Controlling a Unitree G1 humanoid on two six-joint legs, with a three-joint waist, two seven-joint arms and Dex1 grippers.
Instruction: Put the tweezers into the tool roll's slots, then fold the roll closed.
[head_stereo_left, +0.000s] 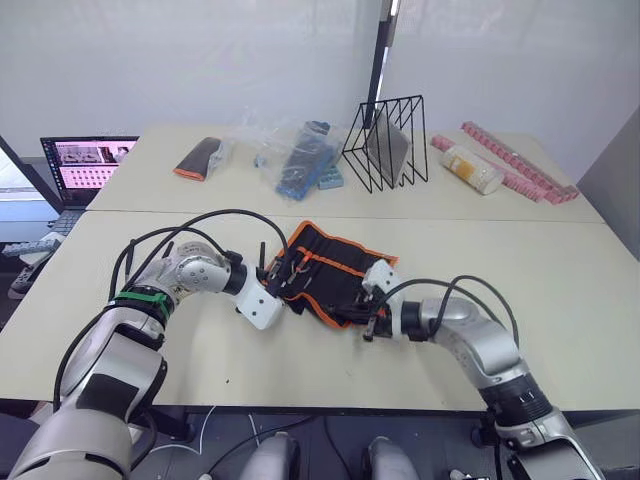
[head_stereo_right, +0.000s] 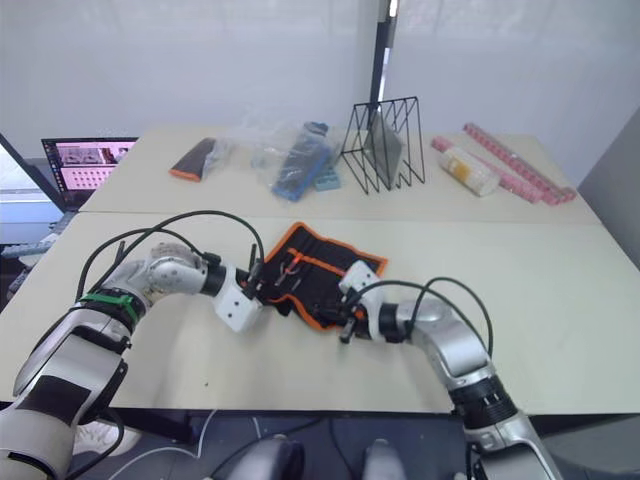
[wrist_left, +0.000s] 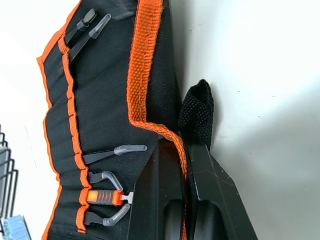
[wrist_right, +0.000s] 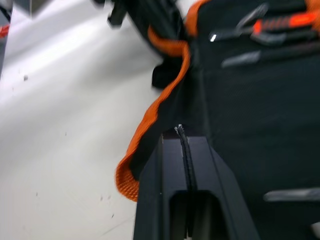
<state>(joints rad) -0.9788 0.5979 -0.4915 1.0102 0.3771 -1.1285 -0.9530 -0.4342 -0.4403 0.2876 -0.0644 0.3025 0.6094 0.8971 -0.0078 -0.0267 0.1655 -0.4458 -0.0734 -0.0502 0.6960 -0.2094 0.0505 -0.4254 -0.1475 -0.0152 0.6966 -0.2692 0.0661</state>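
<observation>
No text, label or number can be read anywhere (laptop screen (head_stereo_left: 88, 165) too small).

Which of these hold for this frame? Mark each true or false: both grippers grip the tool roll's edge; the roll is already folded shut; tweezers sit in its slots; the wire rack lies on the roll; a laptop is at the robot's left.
1. Both grippers grip the tool roll's edge. True: the left gripper and right gripper are each shut on the orange-bound edge of the tool roll.
2. The roll is folded shut. False: it lies open, slots showing.
3. Tweezers sit in its slots. True: tweezers are tucked in.
4. The wire rack lies on the roll. False: the wire rack stands on the far table.
5. A laptop is at the robot's left. True: laptop.
</observation>
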